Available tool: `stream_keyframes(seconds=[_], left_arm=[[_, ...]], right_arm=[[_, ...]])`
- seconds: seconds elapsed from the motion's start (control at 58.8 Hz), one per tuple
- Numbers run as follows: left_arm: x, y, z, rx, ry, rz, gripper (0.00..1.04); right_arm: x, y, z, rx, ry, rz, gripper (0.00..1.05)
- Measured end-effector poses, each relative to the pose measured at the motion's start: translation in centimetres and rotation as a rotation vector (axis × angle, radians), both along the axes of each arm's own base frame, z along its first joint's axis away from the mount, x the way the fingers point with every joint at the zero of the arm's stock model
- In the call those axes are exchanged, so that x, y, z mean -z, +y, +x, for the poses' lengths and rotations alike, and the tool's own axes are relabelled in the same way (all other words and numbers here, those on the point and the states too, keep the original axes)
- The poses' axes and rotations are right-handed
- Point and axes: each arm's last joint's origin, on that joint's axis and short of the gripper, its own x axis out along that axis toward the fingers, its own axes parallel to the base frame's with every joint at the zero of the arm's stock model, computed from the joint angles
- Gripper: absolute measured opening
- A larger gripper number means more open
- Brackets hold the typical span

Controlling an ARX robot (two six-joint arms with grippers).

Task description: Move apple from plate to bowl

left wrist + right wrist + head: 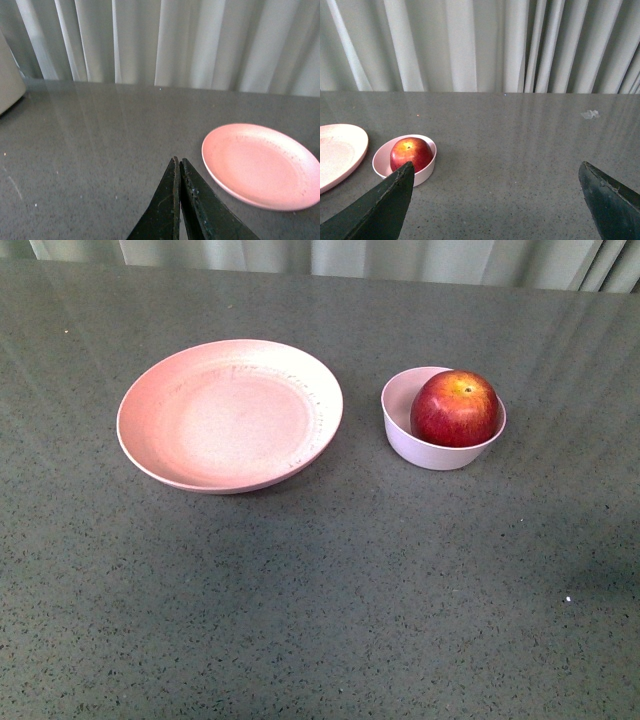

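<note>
Sitting in the bowl [437, 445], the apple [455, 408] is dark red and glossy with a yellowish patch round its stem, leaning toward the bowl's right side and rising well above the rim. It fills most of the bowl; a crescent of bare inner wall shows on the left. Bowl is small, deep, pale pink-lilac, matte.

Just left of the bowl, apart from it, the plate [229, 415] lies flat on the tabletop [320, 620]. Plate is wide, shallow, salmon-pink, speckled, with nothing on it. Tabletop is dark grey-green speckled stone with streaky reflections toward the back. A tiny white fleck lies on it at front right.

No brand, label or writing readable on the bowl, plate or apple in any view.

Neither arm shows in the front view. In the left wrist view the left gripper [178, 162] has its black fingers pressed together tip to tip, nothing between them, hovering over bare tabletop with the plate off to one side. In the right wrist view the right gripper [497, 172] has its fingers spread wide apart, holding nothing; the bowl and apple sit beyond one fingertip, the plate edge past that. A small pale scrap [589, 114] lies further out on the table.

Pale pleated curtains [480, 45] hang behind the table's far edge.
</note>
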Motion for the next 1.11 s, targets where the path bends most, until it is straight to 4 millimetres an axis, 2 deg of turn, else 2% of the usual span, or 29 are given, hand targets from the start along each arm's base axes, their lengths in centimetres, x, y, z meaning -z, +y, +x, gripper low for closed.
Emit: stream_keyframes(seconds=[0.493,0.545,0.647,0.698,0.783,0.868,0.97,1.106], left_arm=[[-0.09,0.0,-0.22,0.0,-0.016,0.0,0.02],[-0.09,0.0,-0.22,0.0,-0.016,0.0,0.09],[-0.09,0.0,-0.22,0.0,-0.016,0.0,0.36],[-0.09,0.0,-0.22,0.0,-0.016,0.0,0.43],[-0.09,0.0,-0.22,0.0,-0.016,0.0,0.62],[-0.09,0.0,-0.22,0.0,-0.016,0.0,0.75],[-0.09,0.0,-0.22,0.0,-0.016,0.001,0.98],[-0.09,0.0,-0.22,0.0,-0.016,0.0,0.96]], right_arm=[[0.0,0.0,0.0,0.0,0.0,0.0,0.96],[0.0,0.0,0.0,0.0,0.0,0.0,0.96],[0.0,0.0,0.0,0.0,0.0,0.0,0.96],[0.0,0.0,0.0,0.0,0.0,0.0,0.96],[0.0,0.0,0.0,0.0,0.0,0.0,0.96],[0.0,0.0,0.0,0.0,0.0,0.0,0.96],[0.0,0.0,0.0,0.0,0.0,0.0,0.96],[0.0,0.0,0.0,0.0,0.0,0.0,0.96]])
